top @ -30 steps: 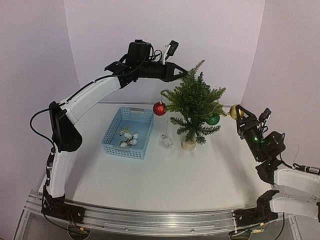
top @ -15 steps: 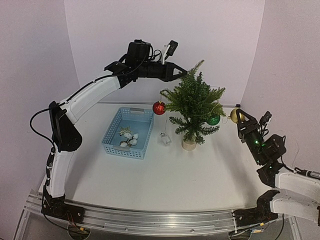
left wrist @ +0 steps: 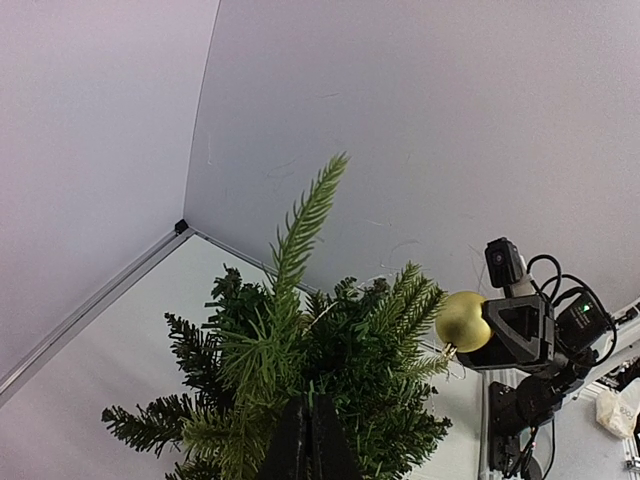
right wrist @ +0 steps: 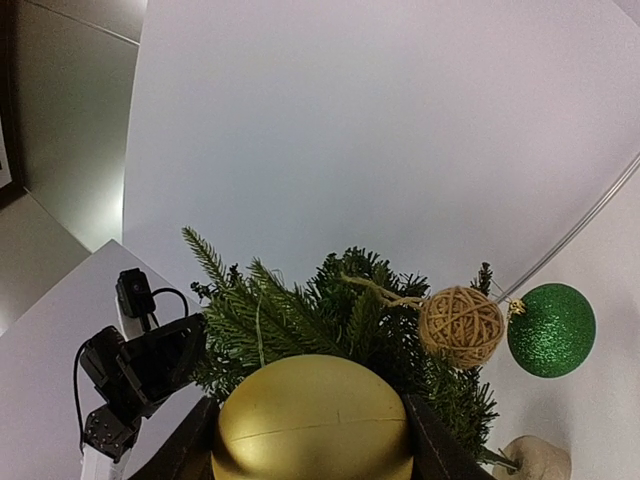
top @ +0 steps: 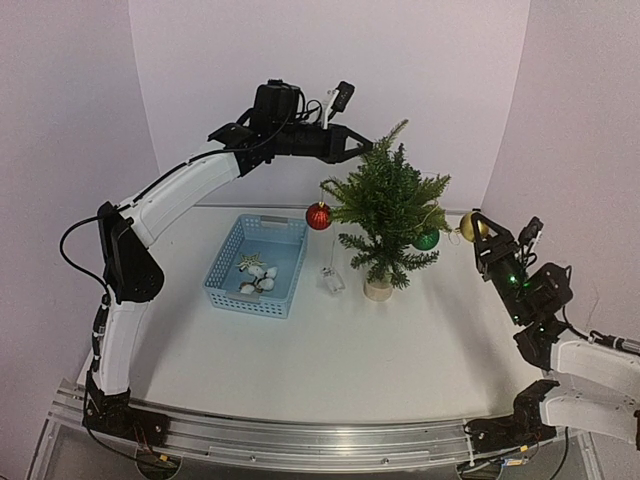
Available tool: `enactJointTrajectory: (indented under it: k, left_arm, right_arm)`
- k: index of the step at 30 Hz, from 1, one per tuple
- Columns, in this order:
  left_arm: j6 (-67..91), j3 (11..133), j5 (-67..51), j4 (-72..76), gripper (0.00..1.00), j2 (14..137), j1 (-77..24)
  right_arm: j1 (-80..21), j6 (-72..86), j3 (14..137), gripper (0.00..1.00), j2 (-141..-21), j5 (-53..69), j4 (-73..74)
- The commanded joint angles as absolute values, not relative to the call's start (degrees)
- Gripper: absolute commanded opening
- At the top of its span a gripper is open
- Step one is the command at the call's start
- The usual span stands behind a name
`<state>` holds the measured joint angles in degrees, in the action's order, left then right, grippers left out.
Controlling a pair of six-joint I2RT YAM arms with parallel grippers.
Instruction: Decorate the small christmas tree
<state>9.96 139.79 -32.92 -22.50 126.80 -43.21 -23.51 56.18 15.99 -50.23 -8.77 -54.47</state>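
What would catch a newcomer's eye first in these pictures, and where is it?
The tree stands in the middle of the table, a red bauble hanging on its left and a green bauble on its right. The right gripper holds a gold bauble right of the tree, while the left gripper reaches its top from the left.

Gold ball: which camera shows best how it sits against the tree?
Left wrist. It shows the whole gold ball held in the right claw, right at the tree's branch tips. The right wrist view has it huge and cut off by the bottom edge. The top view shows it small, to the right of the tree.
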Motion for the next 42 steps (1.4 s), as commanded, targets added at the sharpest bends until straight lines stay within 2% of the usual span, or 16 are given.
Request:
enactJointTrajectory:
  k: [1,30,42]
  left_arm:
    - [10.1,138.8,-33.6,-25.8,0.00,126.1,-43.0]
    - [10.3,138.6,-34.1,-25.5,0.00,126.1,-43.1]
    - [10.3,138.6,-34.1,-25.4,0.00,126.0,-43.1]
  right_arm:
    - [-23.3,56.0,16.0,0.00,-48.0,-9.0,-55.8]
    - [-23.3,55.5,20.2,0.00,-49.4,-7.0,-55.9]
    - [-23.4,56.5,22.7,0.00,-53.5,-4.6,-55.9]
